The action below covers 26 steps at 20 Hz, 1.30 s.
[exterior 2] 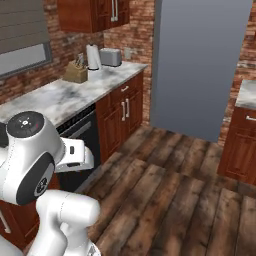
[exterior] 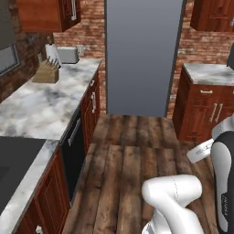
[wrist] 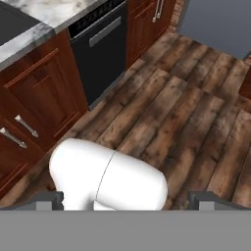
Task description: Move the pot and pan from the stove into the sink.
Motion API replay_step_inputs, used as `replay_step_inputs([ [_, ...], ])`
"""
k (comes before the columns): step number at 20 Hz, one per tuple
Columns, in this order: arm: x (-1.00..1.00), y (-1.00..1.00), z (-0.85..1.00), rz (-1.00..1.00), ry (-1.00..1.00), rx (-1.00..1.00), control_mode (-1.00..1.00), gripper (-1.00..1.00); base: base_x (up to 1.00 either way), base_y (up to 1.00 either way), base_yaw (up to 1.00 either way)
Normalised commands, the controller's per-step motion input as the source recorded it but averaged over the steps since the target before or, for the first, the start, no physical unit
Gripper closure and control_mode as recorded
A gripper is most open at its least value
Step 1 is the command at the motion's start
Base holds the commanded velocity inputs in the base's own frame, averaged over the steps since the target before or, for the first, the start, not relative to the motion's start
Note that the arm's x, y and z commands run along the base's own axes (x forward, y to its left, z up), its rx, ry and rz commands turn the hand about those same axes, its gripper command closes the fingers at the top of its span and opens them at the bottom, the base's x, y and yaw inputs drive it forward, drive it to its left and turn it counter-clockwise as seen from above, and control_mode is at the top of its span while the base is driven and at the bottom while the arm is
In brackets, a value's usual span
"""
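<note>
Marble-look countertop (exterior: 45, 109) is showing a smooth polished finish; beneath the pincer, plank floor (wrist: 186, 112) is looking matt, grainy wood.

arm (exterior 2: 30, 155) folded over base; gripper (wrist: 125, 198) pointing floorward; jaws wide apart

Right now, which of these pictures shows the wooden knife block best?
The left base view: the knife block stands large on the marble counter, handles clear. The right base view shows it smaller and farther off. The hand view looks at floor and cabinets.
</note>
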Motion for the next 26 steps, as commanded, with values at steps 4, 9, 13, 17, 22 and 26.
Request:
replay_step_inputs([
  [4,0.0,0.0,0.0,0.0,0.0,0.0,1.0,-1.0,0.02,-0.2,-0.49],
  [9,0.0,0.0,0.0,0.0,0.0,0.0,1.0,-1.0,0.0,-0.13,-0.26],
  [13,0.0,0.0,0.0,0.0,0.0,0.0,1.0,-1.0,0.34,0.07,-0.03],
  [17,0.0,0.0,0.0,0.0,0.0,0.0,1.0,-1.0,0.99,0.25,-0.05],
  [22,0.0,0.0,0.0,0.0,0.0,0.0,1.0,-1.0,1.0,0.25,-0.03],
  [26,0.0,0.0,0.0,0.0,0.0,0.0,1.0,-1.0,0.91,0.19,-0.02],
])
